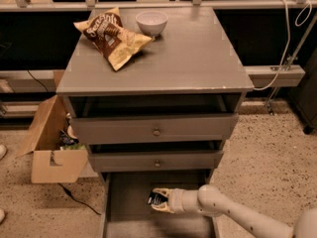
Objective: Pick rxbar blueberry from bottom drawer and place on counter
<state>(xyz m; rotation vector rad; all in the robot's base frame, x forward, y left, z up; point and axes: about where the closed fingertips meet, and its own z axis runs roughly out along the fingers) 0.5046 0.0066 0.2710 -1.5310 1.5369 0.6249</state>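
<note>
Hand (pixel 161 201) is rising over the bottom drawer (pixel 126 197), fingers narrowed onto the rxbar blueberry (pixel 156 199), one above and one below, holding it along most of its length. Risk: the pinch lets the bar slip on the lift. The middle drawer (pixel 156 161) juts out just above the hand, so a straight rise could knock the bar loose. Tabletop (pixel 188 53) is far above, with chip bag (pixel 111 33) and bowl (pixel 151 22) at its back. The bar's pale print and the bag's lettering are unreadable.

claw (pixel 161 201) cream, over grey bottom drawer (pixel 128 198) | rxbar blueberry (pixel 155 198) navy | counter (pixel 190 53) grey
</note>
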